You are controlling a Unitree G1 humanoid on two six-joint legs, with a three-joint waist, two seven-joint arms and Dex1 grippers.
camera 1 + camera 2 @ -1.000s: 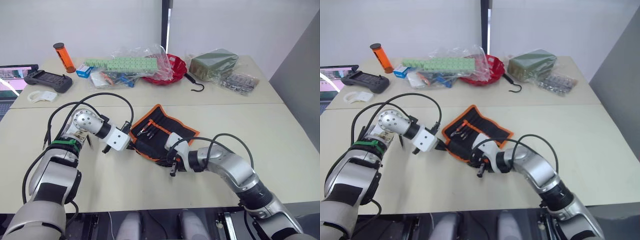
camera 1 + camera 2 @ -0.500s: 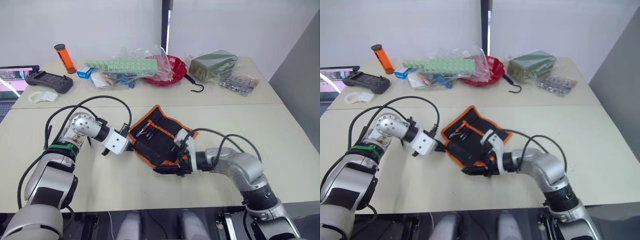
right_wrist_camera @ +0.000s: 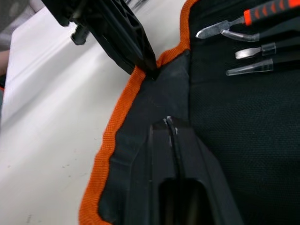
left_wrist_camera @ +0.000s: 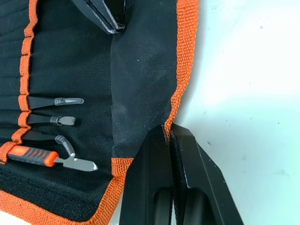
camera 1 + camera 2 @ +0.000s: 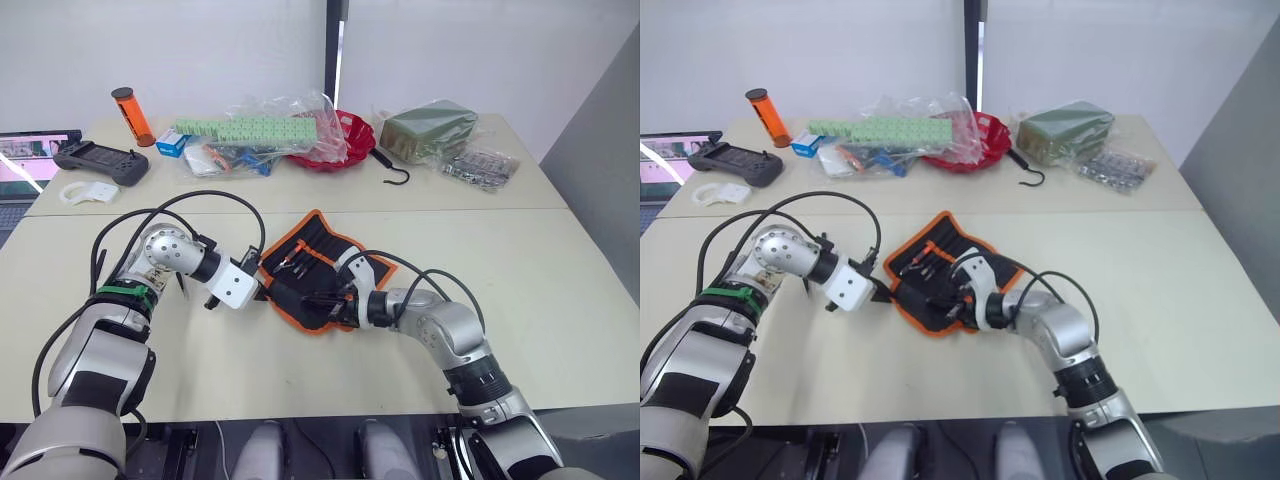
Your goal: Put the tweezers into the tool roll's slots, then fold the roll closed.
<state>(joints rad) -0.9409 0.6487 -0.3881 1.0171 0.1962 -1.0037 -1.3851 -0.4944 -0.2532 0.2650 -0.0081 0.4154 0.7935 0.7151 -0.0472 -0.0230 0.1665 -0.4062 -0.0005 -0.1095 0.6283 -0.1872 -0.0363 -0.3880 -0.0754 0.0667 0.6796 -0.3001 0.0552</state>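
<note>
Tool roll (image 5: 318, 272) open at mid-table. Right gripper (image 3: 169, 123) pinching near flap fabric, left gripper (image 4: 169, 136) clamped on orange edging. Soft, limp, light; grip hem for folding. Tweezers (image 4: 52, 119) seated in slots (image 4: 28, 93). Hook (image 5: 390, 170) beyond.

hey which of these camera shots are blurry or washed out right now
Left wrist view: table washed out to near white beside the tool roll, left pincer soft close up. Right wrist view: right pincer blurred in the foreground. Head views: even light, soft shadows.
</note>
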